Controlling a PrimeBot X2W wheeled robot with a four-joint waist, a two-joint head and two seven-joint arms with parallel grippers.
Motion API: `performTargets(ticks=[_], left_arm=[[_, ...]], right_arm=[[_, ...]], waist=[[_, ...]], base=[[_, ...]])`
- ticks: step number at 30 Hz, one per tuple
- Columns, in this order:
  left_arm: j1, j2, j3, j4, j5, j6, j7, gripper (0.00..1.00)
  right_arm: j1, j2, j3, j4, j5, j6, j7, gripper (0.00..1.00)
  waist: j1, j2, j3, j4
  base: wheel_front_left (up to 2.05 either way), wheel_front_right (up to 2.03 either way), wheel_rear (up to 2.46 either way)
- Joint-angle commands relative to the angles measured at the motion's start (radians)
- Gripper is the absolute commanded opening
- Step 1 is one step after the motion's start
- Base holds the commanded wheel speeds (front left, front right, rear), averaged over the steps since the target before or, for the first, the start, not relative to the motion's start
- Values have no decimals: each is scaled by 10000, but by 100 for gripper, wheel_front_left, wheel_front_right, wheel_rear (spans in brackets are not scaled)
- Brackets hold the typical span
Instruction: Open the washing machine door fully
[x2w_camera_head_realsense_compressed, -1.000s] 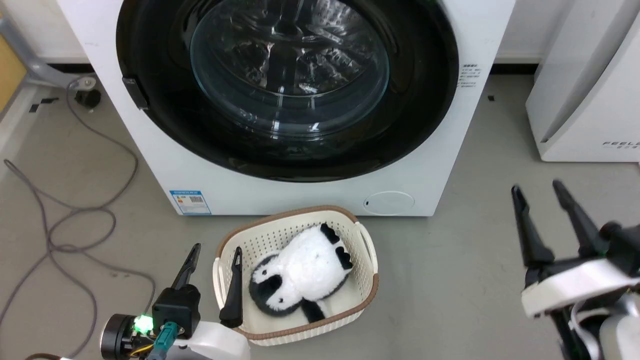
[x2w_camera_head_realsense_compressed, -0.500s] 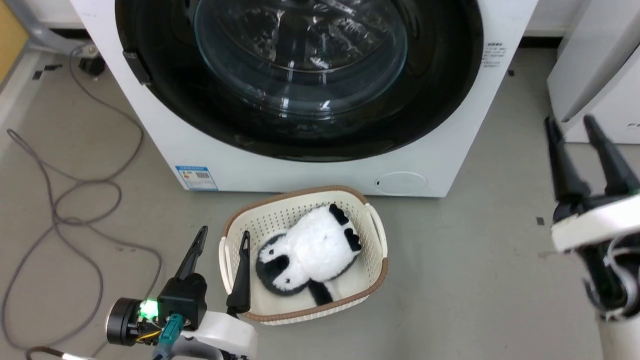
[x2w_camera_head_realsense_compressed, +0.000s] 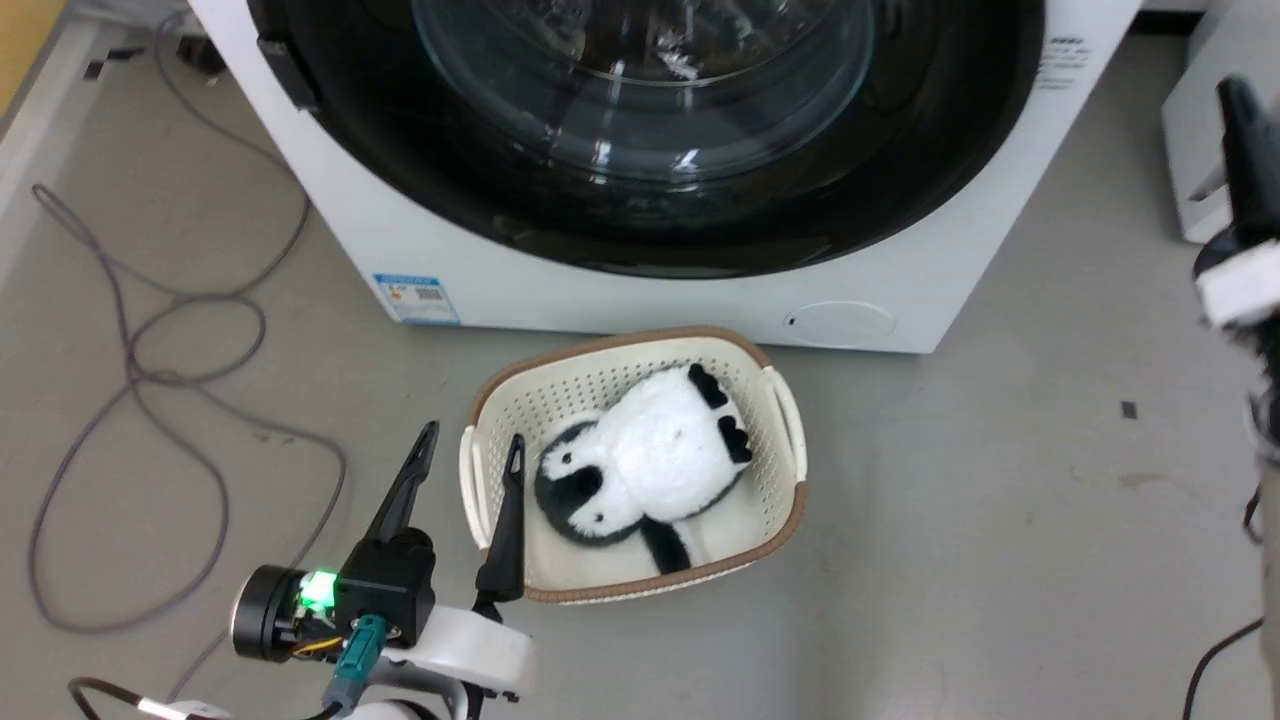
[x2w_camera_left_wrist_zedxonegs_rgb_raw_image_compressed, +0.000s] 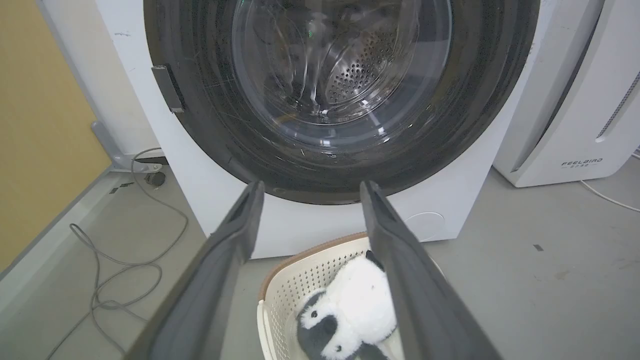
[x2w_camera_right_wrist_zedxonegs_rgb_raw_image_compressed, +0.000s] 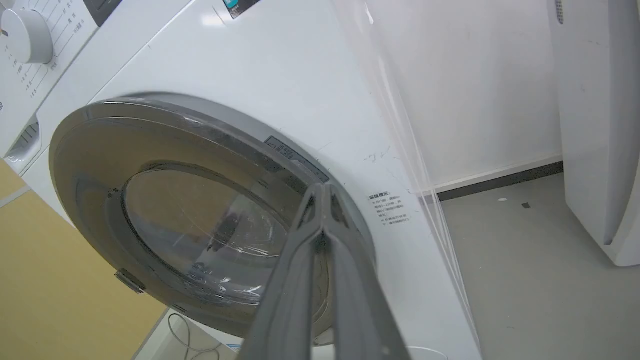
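Washing machine door (x2w_camera_head_realsense_compressed: 640, 130) shut: rigid, glossy, likely slippery. Best hold at rim (x2w_camera_head_realsense_compressed: 900, 200) edge, not glass bowl (x2w_camera_head_realsense_compressed: 640, 70). Left pincer (x2w_camera_head_realsense_compressed: 473, 435) apart, empty; right pincer (x2w_camera_right_wrist_zedxonegs_rgb_raw_image_compressed: 324, 192) together, empty.

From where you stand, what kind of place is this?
Probably a laundry or utility room: a white front-loading washing machine, a cream laundry basket holding a penguin plush before it, and another white appliance beside it.
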Motion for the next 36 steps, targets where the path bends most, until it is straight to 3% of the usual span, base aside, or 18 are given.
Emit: performTargets(ticks=[1,23,36], left_arm=[[-195,48,-79,-70,-78,65,-104,100],[-683,-1,-658,-106,-254,283,-564,100],[-879,-15,-968,-134,-315,403,-834,100]], right_arm=[[-463,-150,-75,236,229,-4,117,0],[-4621,-695,-1186,4431,2498,-6,3773,0],[-6289,-1042,-1713,5995,3102,-7,5329,0]], waist=[[-1,0,134,107],[-1,0,1309,974],[-1,0,1830,1360]], base=[[0,0,0],[0,0,0],[0,0,0]])
